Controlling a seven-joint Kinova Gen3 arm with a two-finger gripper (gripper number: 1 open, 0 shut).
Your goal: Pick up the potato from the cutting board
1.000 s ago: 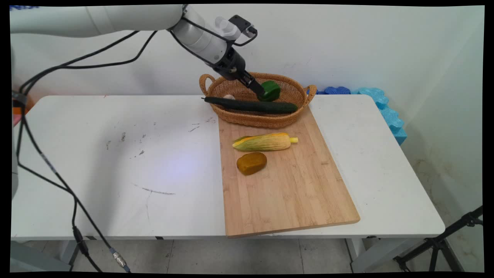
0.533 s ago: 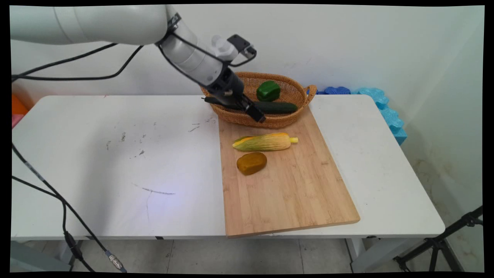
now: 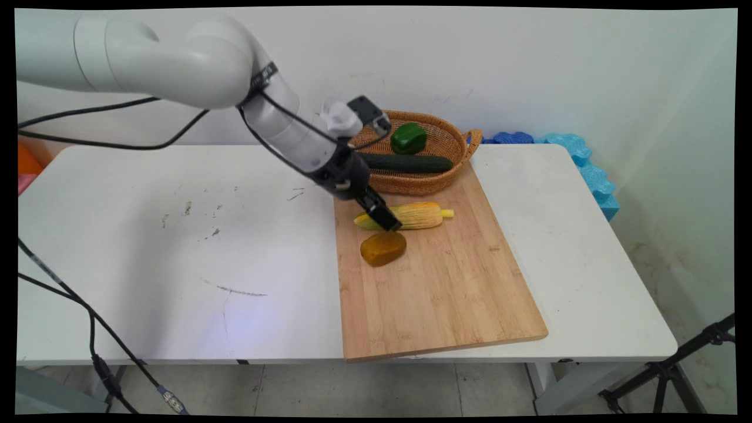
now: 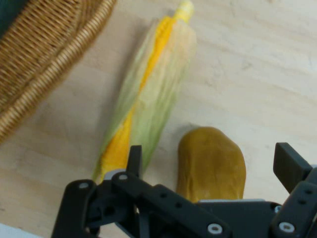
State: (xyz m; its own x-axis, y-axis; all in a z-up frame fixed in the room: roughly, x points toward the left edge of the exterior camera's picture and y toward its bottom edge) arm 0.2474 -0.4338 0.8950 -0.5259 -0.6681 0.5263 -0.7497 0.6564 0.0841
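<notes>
Hand view shows the black gripper (image 4: 210,171) with jaws wide, above the brown oval lump (image 4: 212,164); smooth, probably light, grab its sides.

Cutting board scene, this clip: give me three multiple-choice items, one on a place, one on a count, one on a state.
1. Where does the cucumber lie?
A. in the wicker basket
B. on the bare table
C. on the cutting board

2. How many things lie on the cutting board in front of the basket?
A. one
B. two
C. four

3. How do the gripper's jaws stand?
A. shut on the corn
B. shut, holding nothing
C. open

Key: 1 A, it spans the basket beside the green pepper. 2 B, the corn cob and the brown potato. 3 C, the hand view shows the jaws spread either side of the potato.
</notes>
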